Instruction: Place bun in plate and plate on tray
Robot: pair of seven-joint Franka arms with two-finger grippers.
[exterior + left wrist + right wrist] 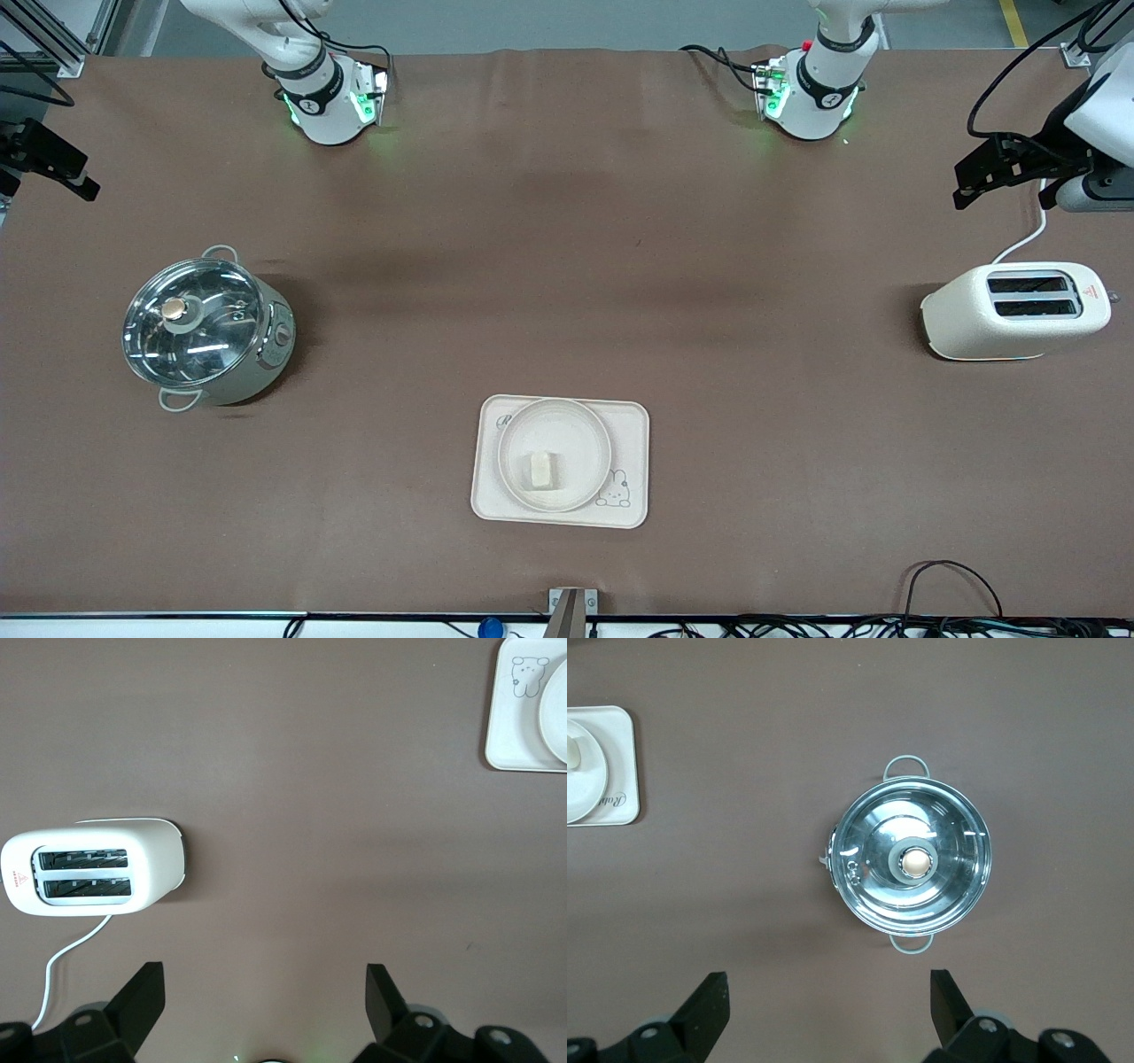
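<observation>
The bun lies in the plate, a little nearer the front camera than the plate's middle. The plate sits on the tray, toward the right arm's end of it, so the tray's bare strip with the rabbit drawing shows at the left arm's end. The plate's rim covers most of the script word, of which only the first letter shows in the front view. The tray lies flat on the brown table, close to the edge nearest the front camera and about midway along it.

Taking the tray as the landmark: the pot, steel with a glass lid and a round knob, stands well apart from it toward the right arm's end and somewhat farther from the front camera. The toaster, cream-white with two slots on top and a white cord, stands well apart from the tray toward the left arm's end, also farther from the camera.

Both arms wait, raised high above the table. The left gripper hangs over bare table between toaster and tray, fingers spread wide and holding nothing; a corner of the tray shows at the edge of its wrist view. The right gripper hangs over bare table near the pot, fingers likewise spread wide and empty; its wrist view shows a corner of the tray with part of the plate and bun.
</observation>
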